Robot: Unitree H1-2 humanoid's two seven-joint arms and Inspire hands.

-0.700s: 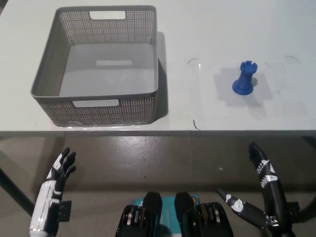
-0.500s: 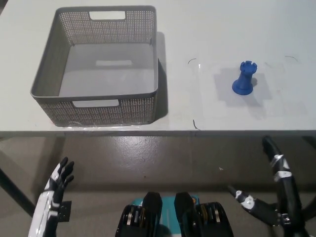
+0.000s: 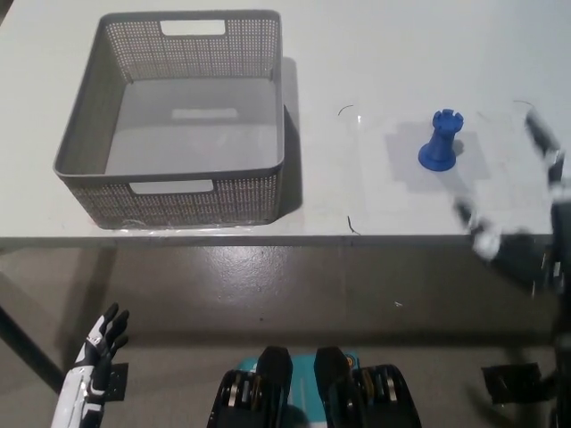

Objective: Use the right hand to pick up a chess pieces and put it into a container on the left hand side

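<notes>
A blue rook chess piece (image 3: 440, 140) stands upright on the white table (image 3: 375, 53), right of centre. A grey mesh basket (image 3: 174, 120) sits on the table's left part, with nothing inside. My black right hand (image 3: 535, 209) is blurred at the picture's right edge, raised well above the table top, to the right of the rook and below it in the picture, apart from it. Its fingers are spread and it holds nothing. My white left hand (image 3: 96, 357) rests low at the lower left, below the table's front edge, fingers apart.
The table's front edge (image 3: 268, 239) runs across the picture's middle, with grey floor (image 3: 294, 285) below it. Faint pen marks (image 3: 346, 111) lie on the table between basket and rook.
My right hand has risen fast to well above table level at the right. My left hand has sunk lower. Rook and basket stay put.
</notes>
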